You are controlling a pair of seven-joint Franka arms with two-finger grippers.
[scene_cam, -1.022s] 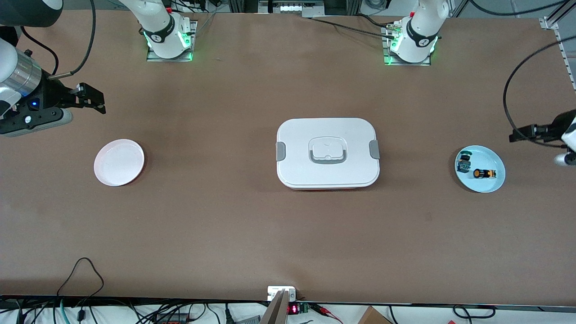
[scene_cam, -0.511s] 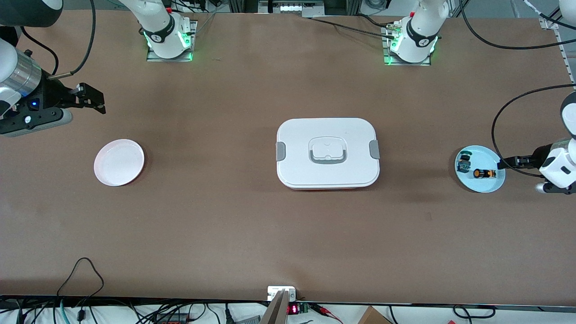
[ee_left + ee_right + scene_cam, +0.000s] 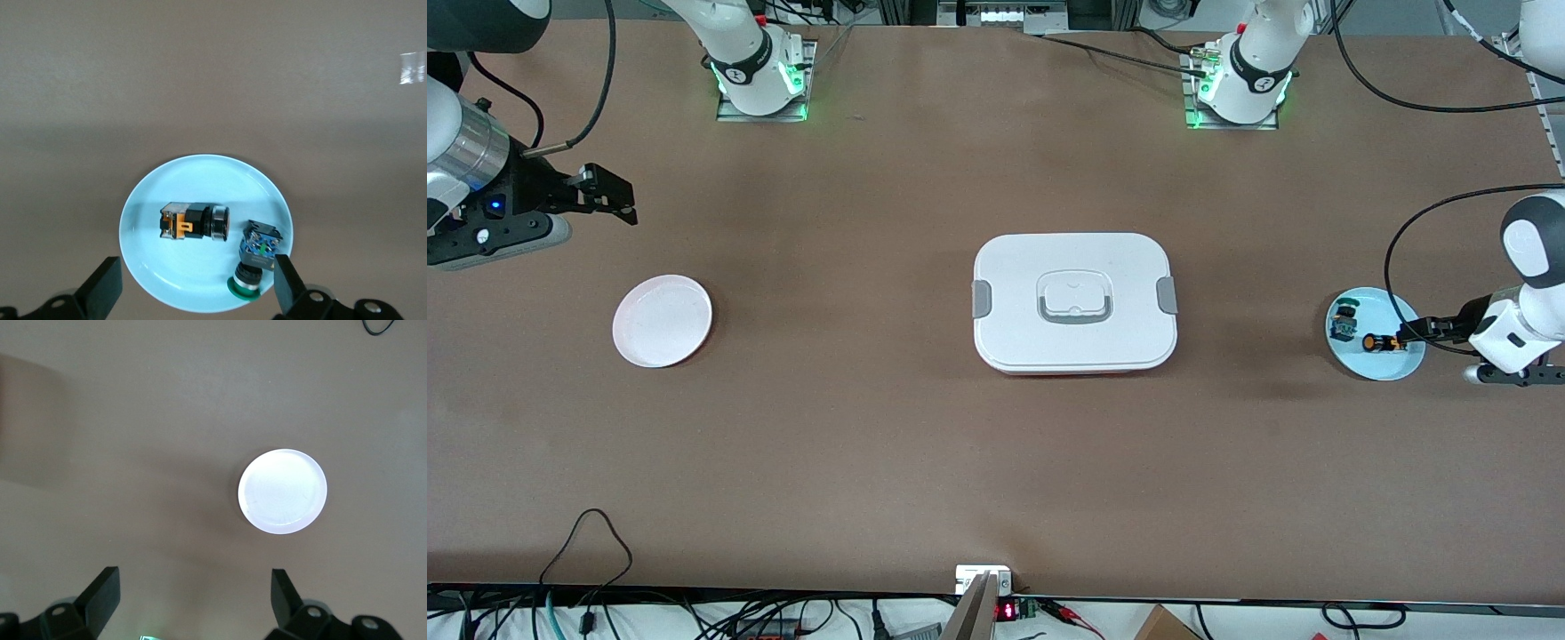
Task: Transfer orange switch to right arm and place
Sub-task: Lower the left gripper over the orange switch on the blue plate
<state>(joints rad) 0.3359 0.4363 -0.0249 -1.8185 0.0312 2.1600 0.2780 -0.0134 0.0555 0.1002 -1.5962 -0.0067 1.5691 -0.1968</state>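
Pale blue, the small plate [image 3: 1375, 364] at the left arm's end of the table carries the orange switch [image 3: 1380, 341], with the left gripper [image 3: 1416, 331] over the plate, jaws spread and empty; the right gripper [image 3: 609, 196] waits wide open near the white plate [image 3: 662, 320]. In the left wrist view the switch [image 3: 193, 221] lies on its side beside the green-capped part [image 3: 257, 257] (almost touching it), so I would centre the fingers [image 3: 101, 291] across the black barrel, clear of that neighbour, before descending.

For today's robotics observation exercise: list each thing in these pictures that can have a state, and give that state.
orange switch: lying on its side on the blue plate, not gripped
green switch: on the same plate, beside it
white box: lid on
white plate: nothing on it
left gripper: open, over the blue plate
right gripper: open, waiting above the table near the white plate
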